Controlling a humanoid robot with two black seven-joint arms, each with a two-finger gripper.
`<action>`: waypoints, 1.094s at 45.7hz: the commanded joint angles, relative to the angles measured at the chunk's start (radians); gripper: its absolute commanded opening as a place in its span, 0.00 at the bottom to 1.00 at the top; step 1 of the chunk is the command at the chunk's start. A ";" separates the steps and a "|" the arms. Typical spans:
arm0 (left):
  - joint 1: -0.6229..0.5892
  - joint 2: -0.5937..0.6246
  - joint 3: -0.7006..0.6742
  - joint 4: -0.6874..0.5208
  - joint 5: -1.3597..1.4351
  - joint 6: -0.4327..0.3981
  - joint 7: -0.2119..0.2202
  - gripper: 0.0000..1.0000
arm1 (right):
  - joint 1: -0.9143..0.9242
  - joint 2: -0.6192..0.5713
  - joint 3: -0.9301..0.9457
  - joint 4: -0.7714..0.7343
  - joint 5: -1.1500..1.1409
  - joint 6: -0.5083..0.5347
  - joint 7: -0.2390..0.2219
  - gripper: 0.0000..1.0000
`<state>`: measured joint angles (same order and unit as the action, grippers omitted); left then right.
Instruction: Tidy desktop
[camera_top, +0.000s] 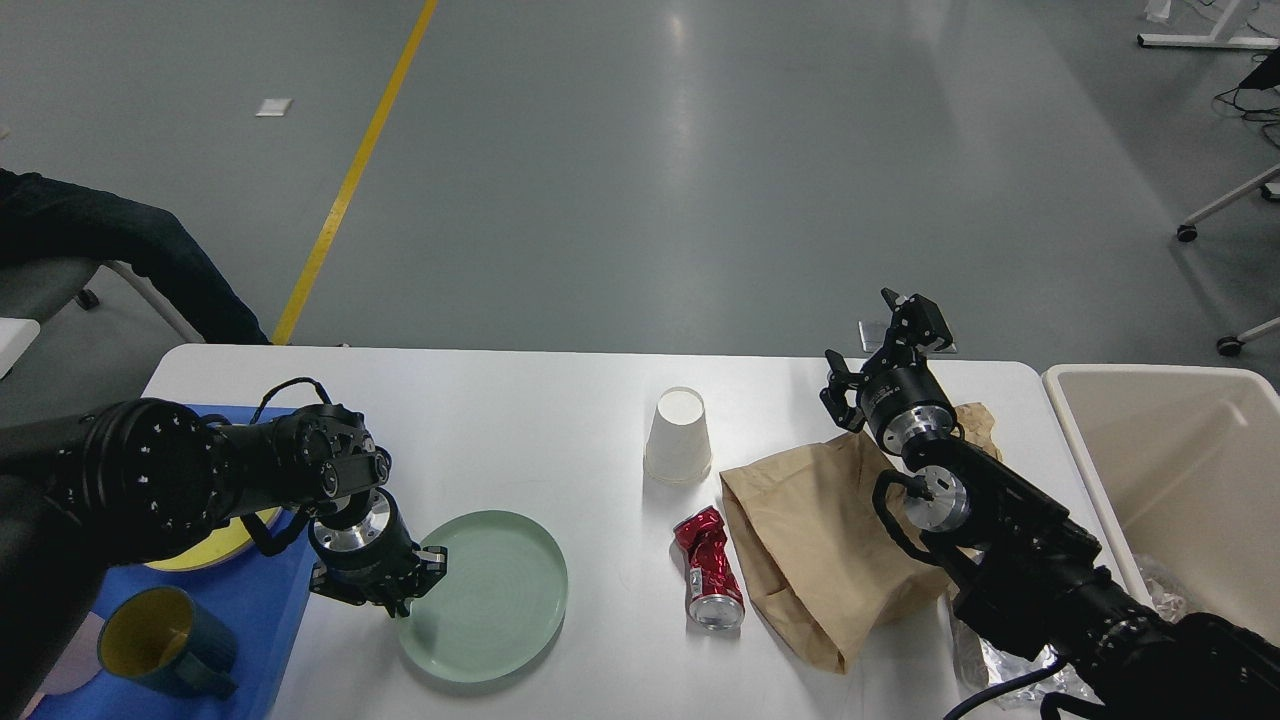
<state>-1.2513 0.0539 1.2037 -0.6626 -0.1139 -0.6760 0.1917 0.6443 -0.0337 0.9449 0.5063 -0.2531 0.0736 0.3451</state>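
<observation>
From the head view, the white tabletop (560, 420) fills the foreground. The left tool (395, 590) seems to pinch the near-left rim of the green plate (490, 595), though its fingertips are hard to make out. The right tool (880, 345) hangs with fingers spread wide above the brown paper bag (810, 540), beside a crushed red can (708, 570) and an upturned paper cup (678, 435).

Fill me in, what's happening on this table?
Desk tidy-up in progress. The left gripper is at the near-left rim of the green plate on the desktop; a firm grip is unclear. The right gripper hangs open above the brown paper bag. A crushed red can and an upside-down paper cup lie loose; the beige bin stands right.
</observation>
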 joint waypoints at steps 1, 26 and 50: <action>0.007 0.004 0.000 0.001 -0.001 0.003 0.000 0.00 | 0.000 0.000 0.000 0.000 0.000 0.000 0.000 1.00; -0.132 0.133 -0.072 0.028 -0.033 -0.008 0.069 0.00 | 0.000 0.000 0.000 0.000 0.002 0.000 0.000 1.00; -0.169 0.297 -0.092 0.054 -0.029 0.006 0.154 0.00 | 0.000 0.000 0.000 0.000 0.000 0.000 0.000 1.00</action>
<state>-1.4347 0.3529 1.1092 -0.6104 -0.1471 -0.6859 0.3480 0.6443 -0.0337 0.9449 0.5063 -0.2530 0.0736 0.3452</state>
